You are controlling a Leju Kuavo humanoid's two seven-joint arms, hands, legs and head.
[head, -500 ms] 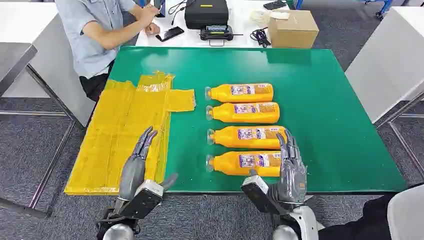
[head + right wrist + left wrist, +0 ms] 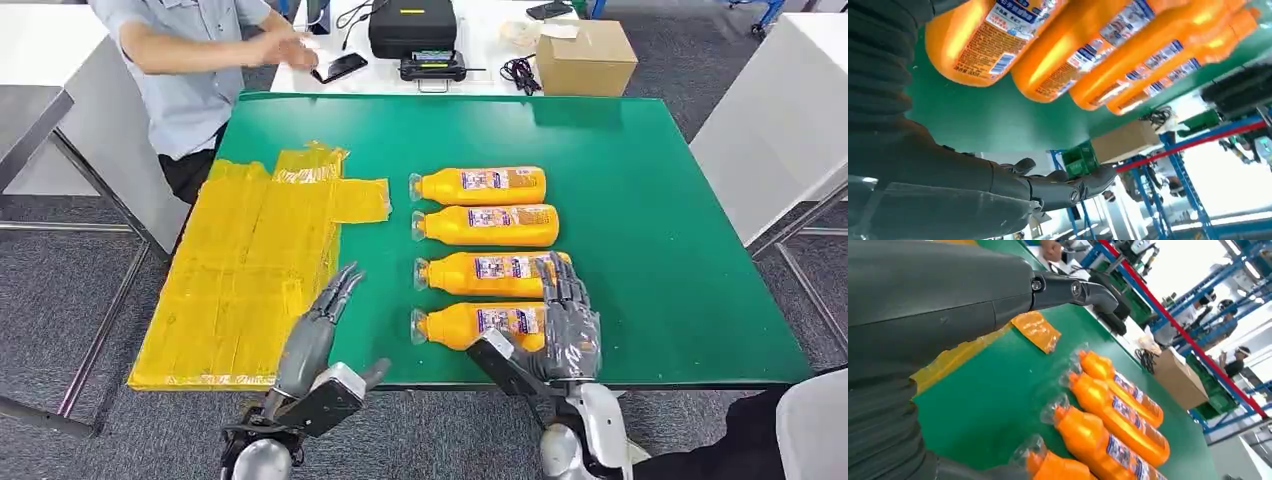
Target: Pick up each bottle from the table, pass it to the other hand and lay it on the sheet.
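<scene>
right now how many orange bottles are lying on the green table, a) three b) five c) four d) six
c) The head view shows four orange bottles lying side by side in a column on the green table, from the farthest bottle to the nearest bottle, which sits by the right hand; none is on the yellow sheet.

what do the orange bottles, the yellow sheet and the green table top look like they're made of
Orange bottles: likely glossy plastic, with bright streaks of glare along their sides and printed labels; clear caps.
Yellow sheet: thin plastic film, it seems; it is creased, shiny and wrinkled at the edges.
Green table top: a smooth, slightly glossy covering, with pale patches of glare; whether mat or laminate is unclear.
</scene>
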